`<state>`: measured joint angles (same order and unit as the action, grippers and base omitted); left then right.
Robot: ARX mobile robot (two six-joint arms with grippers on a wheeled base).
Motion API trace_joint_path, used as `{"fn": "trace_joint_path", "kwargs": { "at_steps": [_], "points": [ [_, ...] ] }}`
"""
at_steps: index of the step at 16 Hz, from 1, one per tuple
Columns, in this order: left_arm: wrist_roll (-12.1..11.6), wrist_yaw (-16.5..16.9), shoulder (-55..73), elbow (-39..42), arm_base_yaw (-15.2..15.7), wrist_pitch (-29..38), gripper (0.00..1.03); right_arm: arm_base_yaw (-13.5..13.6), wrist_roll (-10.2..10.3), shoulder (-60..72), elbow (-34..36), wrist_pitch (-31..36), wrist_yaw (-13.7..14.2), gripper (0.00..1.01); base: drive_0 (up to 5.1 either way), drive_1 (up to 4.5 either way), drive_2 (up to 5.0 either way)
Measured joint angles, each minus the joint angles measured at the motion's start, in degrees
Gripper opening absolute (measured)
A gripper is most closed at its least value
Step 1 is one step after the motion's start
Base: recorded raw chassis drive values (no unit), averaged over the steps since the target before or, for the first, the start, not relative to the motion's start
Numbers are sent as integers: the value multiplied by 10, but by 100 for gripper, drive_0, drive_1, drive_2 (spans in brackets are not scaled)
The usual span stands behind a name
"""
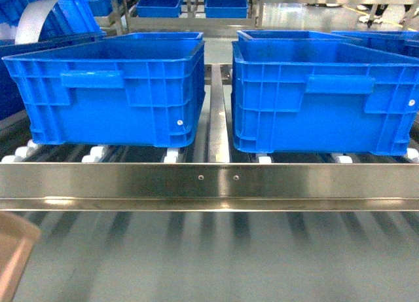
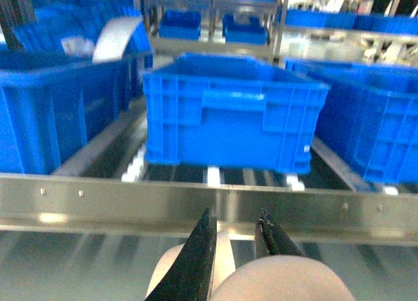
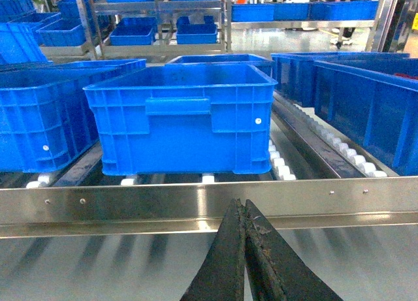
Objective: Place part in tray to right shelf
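Observation:
The right shelf shows in the head view as a shiny steel front rail with roller lanes behind it. A beige end of the part pokes in at the bottom left of that view. In the left wrist view my left gripper is just short of the rail, its fingers closed on the beige part, a strip of which sits between them. My right gripper is shut with nothing in it, also close to the rail. The part is in my left gripper. Neither gripper shows in the head view.
Two large blue crates stand side by side on the rollers with a narrow gap between them. More blue crates and steel racks fill the background. A curved white sheet rises at the far left.

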<state>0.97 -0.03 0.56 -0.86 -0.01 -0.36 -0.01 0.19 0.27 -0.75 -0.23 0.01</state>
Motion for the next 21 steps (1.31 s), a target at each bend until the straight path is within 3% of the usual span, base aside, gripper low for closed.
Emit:
{"fn": "trace_joint_path", "kwargs": {
  "at_steps": [7,10,14,17,18,21],
  "points": [
    [0,0,0,0,0,-3,14,0,0,0,0,-1,0,3,0,0,0],
    [0,0,0,0,0,-2,14,0,0,0,0,0,0,35,0,0,0],
    [0,0,0,0,0,-2,14,0,0,0,0,0,0,55,0,0,0],
    [0,0,0,0,0,-2,14,0,0,0,0,0,0,95,0,0,0],
    [0,0,0,0,0,-2,14,0,0,0,0,0,0,99,0,0,0],
    [0,0,0,0,0,-2,14,0,0,0,0,0,0,98,0,0,0]
  ]
}}
